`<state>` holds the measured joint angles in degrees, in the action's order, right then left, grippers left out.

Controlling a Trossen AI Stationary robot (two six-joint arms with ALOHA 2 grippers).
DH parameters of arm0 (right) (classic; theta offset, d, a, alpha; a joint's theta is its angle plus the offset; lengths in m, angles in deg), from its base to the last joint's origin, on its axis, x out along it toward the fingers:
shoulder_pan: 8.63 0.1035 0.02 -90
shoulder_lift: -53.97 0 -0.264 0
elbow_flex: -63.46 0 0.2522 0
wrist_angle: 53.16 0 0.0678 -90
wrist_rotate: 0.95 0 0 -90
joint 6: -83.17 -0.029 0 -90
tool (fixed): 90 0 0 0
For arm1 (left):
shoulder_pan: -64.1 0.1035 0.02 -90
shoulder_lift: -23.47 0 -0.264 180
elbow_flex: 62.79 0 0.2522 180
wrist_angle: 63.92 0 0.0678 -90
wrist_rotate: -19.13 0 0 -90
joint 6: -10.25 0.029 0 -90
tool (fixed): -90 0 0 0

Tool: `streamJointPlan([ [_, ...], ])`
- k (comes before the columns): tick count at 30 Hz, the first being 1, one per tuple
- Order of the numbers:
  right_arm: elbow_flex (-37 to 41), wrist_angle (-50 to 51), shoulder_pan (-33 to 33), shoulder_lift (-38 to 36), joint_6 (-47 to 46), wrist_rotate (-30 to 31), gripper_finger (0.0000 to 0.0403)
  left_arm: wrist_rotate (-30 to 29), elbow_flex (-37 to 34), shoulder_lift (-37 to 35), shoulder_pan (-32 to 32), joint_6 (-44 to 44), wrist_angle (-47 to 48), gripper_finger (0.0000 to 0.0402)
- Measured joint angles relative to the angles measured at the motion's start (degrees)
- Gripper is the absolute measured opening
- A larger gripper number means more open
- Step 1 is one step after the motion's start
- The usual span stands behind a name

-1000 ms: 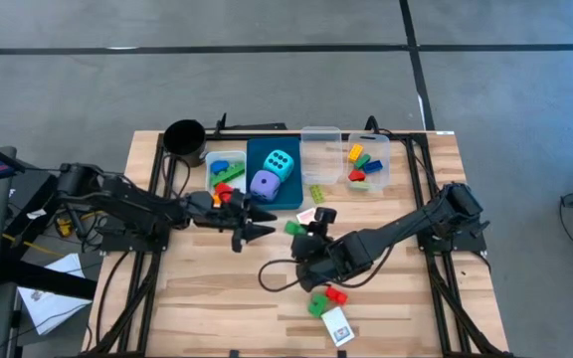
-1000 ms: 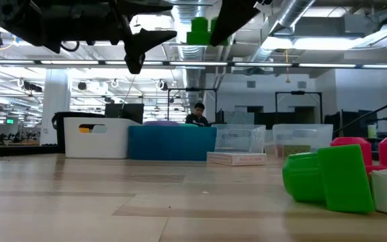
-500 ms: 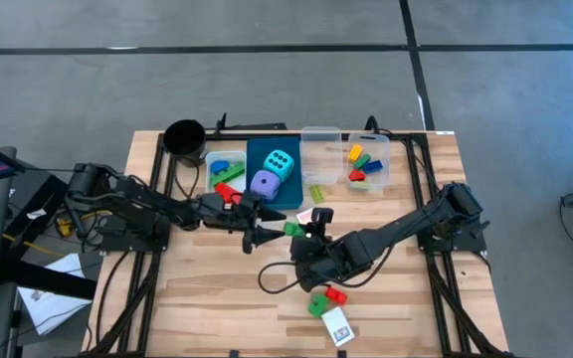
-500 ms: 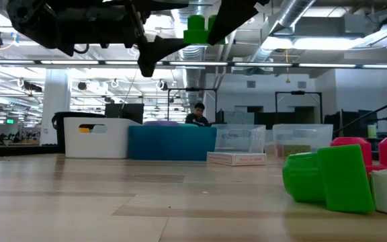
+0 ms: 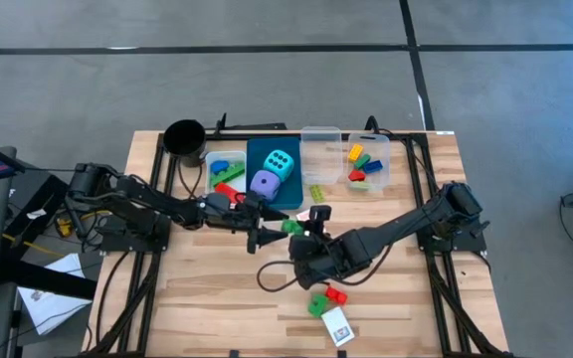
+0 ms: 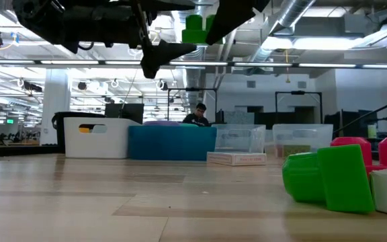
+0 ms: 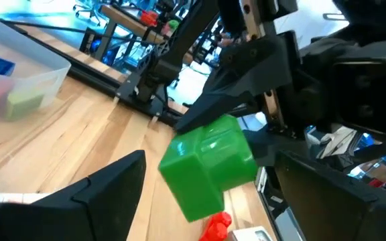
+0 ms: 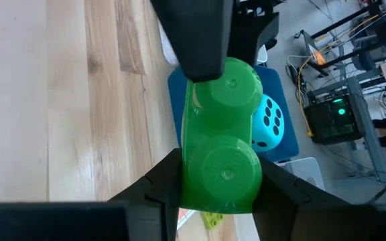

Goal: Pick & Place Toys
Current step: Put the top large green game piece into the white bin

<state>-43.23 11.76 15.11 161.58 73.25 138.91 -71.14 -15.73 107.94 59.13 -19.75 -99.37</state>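
On the wooden table (image 5: 217, 288), a black round cup (image 5: 184, 136) stands at the upper left corner, with a white bin (image 5: 213, 159), a blue bin (image 5: 259, 151) and two clear bins (image 5: 320, 139) in a row to its right, while a person (image 6: 197, 114) shows far behind in the low view.

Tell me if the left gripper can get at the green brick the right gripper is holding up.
Probably yes. The left gripper is open, its fingers either side of the green brick, nothing between; the right gripper grips the other end.
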Motion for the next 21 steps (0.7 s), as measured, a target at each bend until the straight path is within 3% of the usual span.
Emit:
streamJointPlan([
  [10,0.0,-3.6,-1.2,0.0,2.2,-0.5,0.0128,-0.4,0.0,0.0,0.5,0.0,0.3,0.0301],
  [15,0.0,-4.3,-1.5,0.0,2.9,-0.5,0.0128,-3.7,0.0,0.0,0.5,0.1,0.3,0.0283],
  [21,0.0,-4.2,-1.5,0.0,3.0,-0.5,0.0128,-3.8,0.0,-0.1,0.4,5.8,-0.1,0.0216],
])
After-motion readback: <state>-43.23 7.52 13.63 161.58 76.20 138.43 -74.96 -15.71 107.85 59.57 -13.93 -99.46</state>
